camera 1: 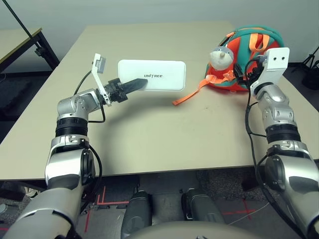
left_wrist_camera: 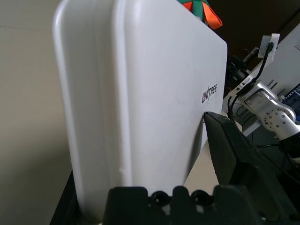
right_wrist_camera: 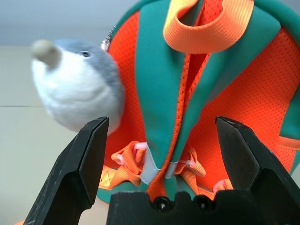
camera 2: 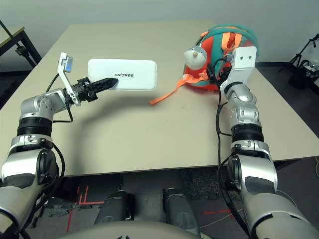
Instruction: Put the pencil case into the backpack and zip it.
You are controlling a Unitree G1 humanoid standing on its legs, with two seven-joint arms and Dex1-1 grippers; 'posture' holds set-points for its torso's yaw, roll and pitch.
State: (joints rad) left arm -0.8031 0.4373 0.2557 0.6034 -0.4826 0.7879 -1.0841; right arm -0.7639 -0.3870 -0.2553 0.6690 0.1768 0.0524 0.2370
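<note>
step: we're at the pickup of the pencil case (camera 1: pixel 152 75); nothing is in the backpack (camera 1: pixel 247 59) yet.
left hand (camera 1: pixel 138 84): fingers on the case's near-left end. The left wrist view shows the case filling the space between them, one finger (left_wrist_camera: pixel 234 154) along its lettered face, so we read it as clamped on the case.
pencil case: white, lettered side up, mid-bench (camera 1: pixel 149 139), left of the backpack. It's lifted, not lying flat.
right hand (right_wrist_camera: pixel 168 154): fingers spread wide, nothing between them, pointed at the backpack's strap side, just beside it.
backpack: orange with teal trim, far right of the bench, plush animal head (camera 1: pixel 221 58) facing the case, one loose orange strap (camera 1: pixel 192 92) trailing toward the centre.
zipper: opening not visible from here, so we can't say if it's open.
next: our guess is the right hand holds or opens the bag mouth, and the left hand carries the case over the loose strap.
risk: end grip on a flat case could let it pivot.
</note>
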